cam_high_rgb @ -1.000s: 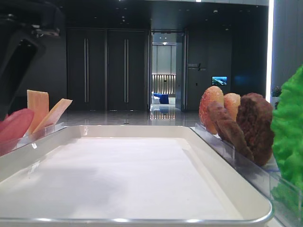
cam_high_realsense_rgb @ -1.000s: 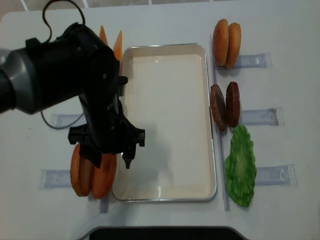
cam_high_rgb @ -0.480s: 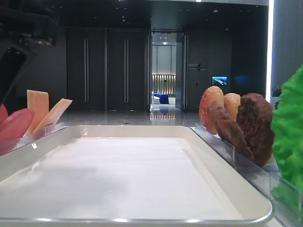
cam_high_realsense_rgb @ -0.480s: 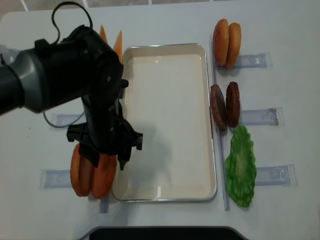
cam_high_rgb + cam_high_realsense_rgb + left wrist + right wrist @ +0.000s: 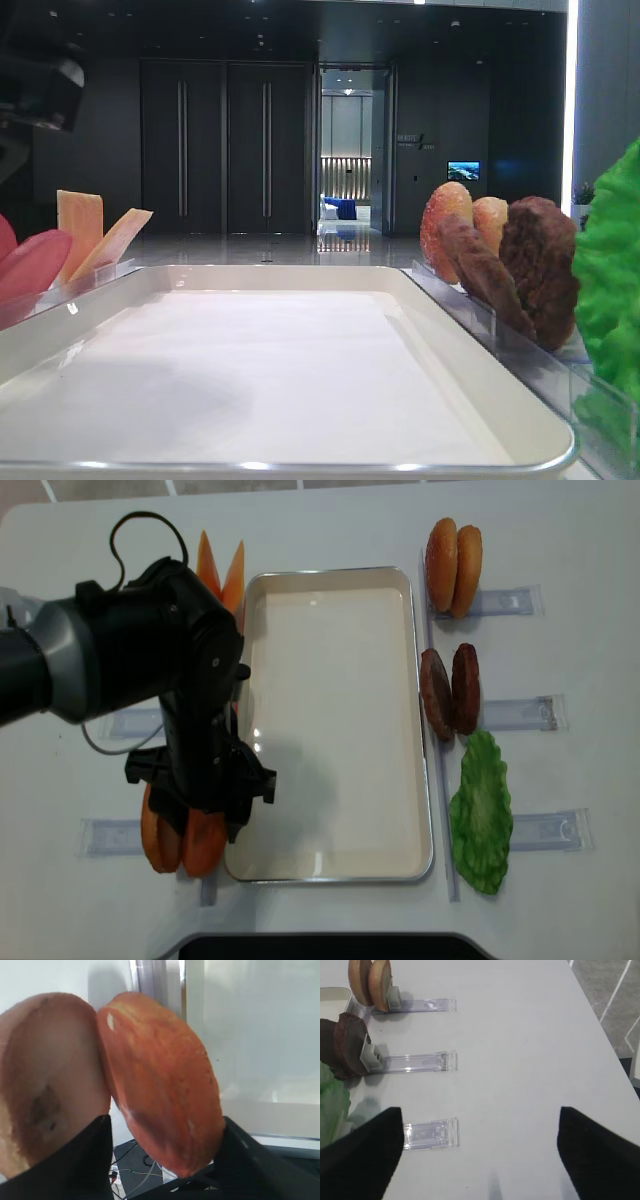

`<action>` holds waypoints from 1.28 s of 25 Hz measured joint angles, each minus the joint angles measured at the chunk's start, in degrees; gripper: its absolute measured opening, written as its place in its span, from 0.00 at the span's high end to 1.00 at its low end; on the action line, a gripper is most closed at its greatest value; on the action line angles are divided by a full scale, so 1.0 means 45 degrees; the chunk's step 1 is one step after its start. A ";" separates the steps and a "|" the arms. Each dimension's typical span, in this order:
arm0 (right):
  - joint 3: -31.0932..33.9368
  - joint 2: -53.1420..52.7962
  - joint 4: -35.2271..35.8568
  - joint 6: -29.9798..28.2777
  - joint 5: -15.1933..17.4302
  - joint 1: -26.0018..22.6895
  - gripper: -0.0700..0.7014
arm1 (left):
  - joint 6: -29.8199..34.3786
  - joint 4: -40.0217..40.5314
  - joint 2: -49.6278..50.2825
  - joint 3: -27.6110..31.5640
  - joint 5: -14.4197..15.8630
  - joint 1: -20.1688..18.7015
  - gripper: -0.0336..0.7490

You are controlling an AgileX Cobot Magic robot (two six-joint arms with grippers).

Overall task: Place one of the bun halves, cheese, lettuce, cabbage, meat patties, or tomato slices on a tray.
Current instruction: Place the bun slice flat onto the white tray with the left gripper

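Note:
My left gripper (image 5: 205,818) (image 5: 165,1130) is down over two orange-brown bun halves (image 5: 155,832) standing on edge left of the white tray (image 5: 335,577). Its black fingers (image 5: 92,1160) straddle the right bun half (image 5: 160,1075); a gap still shows on that bun's left side, so the jaws are open around it. My right gripper (image 5: 480,1155) hangs open over bare table with nothing between its fingers. Cheese (image 5: 222,565) stands at the back left. Right of the tray are two more bun halves (image 5: 452,565), the meat patties (image 5: 450,690) and the lettuce (image 5: 482,815).
Clear plastic holders (image 5: 430,1135) lie on the white table beside the food on both sides. Pinkish-red tomato slices (image 5: 30,265) stand at the tray's left edge in the low view. The tray liner (image 5: 260,380) has nothing on it. A cable (image 5: 125,530) loops behind the left arm.
The left arm has shifted left and toward the front, bringing its gripper down over the bun halves. Its jaws have narrowed slightly. The right gripper has not moved.

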 joint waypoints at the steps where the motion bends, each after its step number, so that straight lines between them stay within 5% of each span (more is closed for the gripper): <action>1: 0.0000 0.0000 0.0000 0.0000 0.0000 0.0000 0.14 | 0.0000 0.0000 0.0000 0.0000 -0.0030 0.0000 0.35; 13: 0.0000 0.0000 0.0000 0.0000 0.0000 0.0000 0.14 | 0.0003 0.0893 0.0000 0.0000 -0.0172 -0.0025 0.54; 18: 0.0000 0.0000 0.0000 0.0000 0.0000 0.0000 0.14 | 0.0214 0.1165 0.0000 0.0000 -0.0156 -0.0025 0.78; 24: 0.0000 0.0000 0.0000 0.0000 0.0000 0.0000 0.14 | 0.0573 0.1158 0.0000 -0.0299 0.0005 -0.0025 0.78; 32: 0.0000 0.0000 0.0000 0.0000 0.0000 0.0000 0.14 | 0.0903 0.0745 -0.0705 -0.3330 0.0283 -0.0025 0.78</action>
